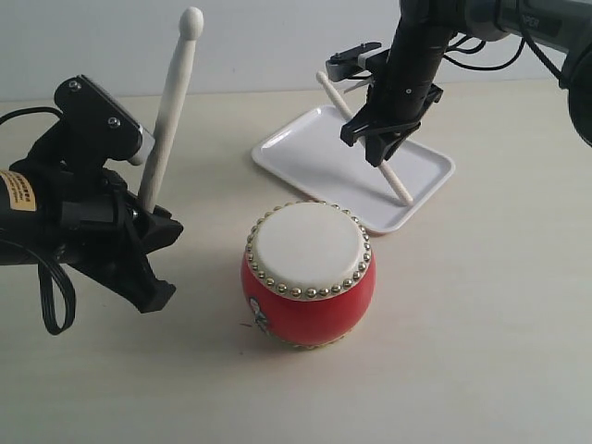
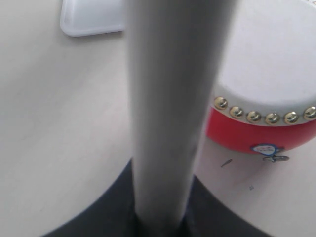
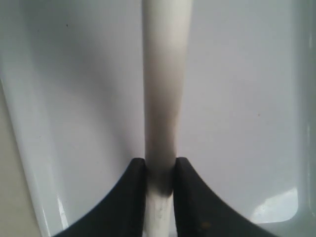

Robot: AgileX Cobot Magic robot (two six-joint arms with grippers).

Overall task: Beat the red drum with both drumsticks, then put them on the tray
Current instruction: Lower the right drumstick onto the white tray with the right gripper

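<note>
The red drum (image 1: 308, 276) stands at the table's middle front, cream skin up; its studded rim and red side (image 2: 261, 133) show in the left wrist view. My left gripper (image 1: 139, 217) is shut on one drumstick (image 1: 169, 111), which points steeply up, left of the drum; that drumstick (image 2: 173, 98) fills the left wrist view. The white tray (image 1: 314, 157) lies behind the drum. My right gripper (image 1: 379, 153) is shut on the other drumstick (image 1: 396, 182), low over the tray, the stick slanting across it. In the right wrist view this drumstick (image 3: 163, 89) runs between the fingers (image 3: 126, 197) above the tray floor (image 3: 237, 98).
A corner of the tray (image 2: 89, 19) shows in the left wrist view beyond the stick. Bare beige tabletop (image 1: 481, 324) lies right of and in front of the drum. A black cable (image 1: 55, 296) loops under the left arm.
</note>
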